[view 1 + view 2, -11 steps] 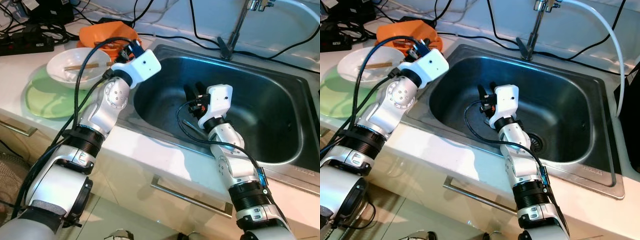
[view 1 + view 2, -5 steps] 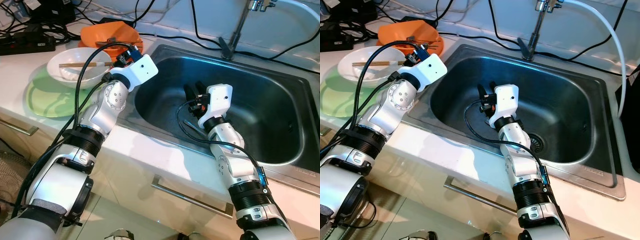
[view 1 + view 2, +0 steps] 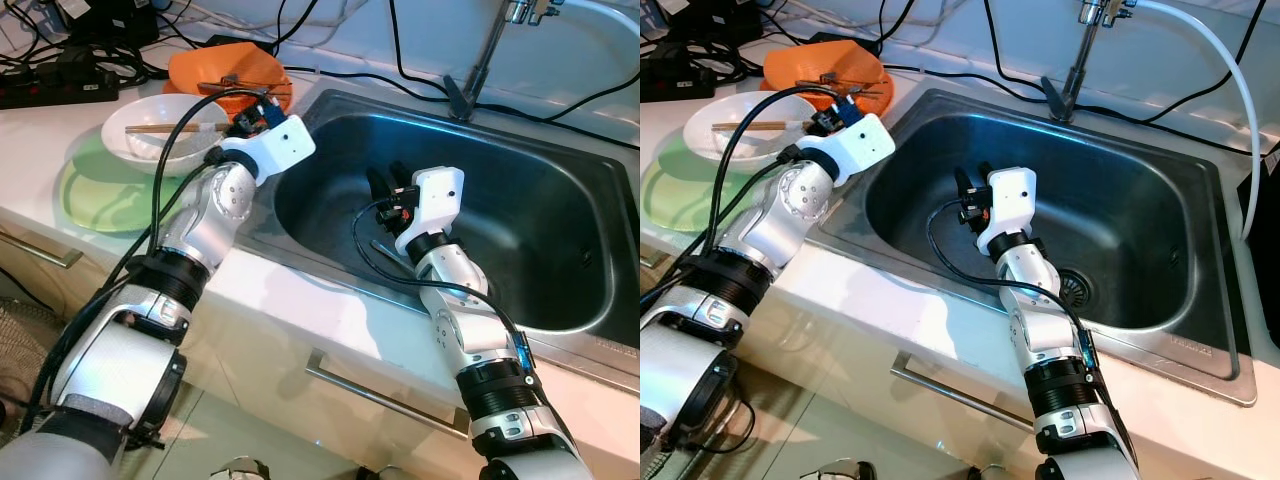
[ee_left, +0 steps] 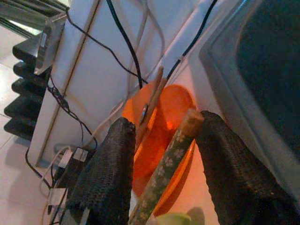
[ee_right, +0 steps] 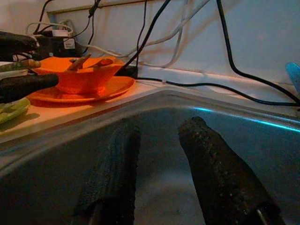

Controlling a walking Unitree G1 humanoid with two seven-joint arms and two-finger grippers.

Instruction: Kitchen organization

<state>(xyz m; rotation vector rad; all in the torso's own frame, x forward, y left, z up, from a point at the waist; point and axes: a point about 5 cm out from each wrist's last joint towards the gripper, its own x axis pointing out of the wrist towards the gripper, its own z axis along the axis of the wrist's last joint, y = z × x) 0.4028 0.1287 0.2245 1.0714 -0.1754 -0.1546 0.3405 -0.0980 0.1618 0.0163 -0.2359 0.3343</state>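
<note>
Chopsticks (image 4: 165, 169) sit between the left gripper's open fingers by the orange bowl (image 3: 228, 72), beside the sink (image 3: 560, 300). Right gripper (image 5: 159, 164) hangs inside the sink, fingers spread apart, holding nothing.

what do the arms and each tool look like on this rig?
Both arms are silver, jointed segments with black collar rings and loose black cables. Each wrist ends in a white boxy housing. The left tool and right tool each have two long black fingers with a knobbly textured surface. A small blue-and-red part sits by the left wrist housing.
</note>
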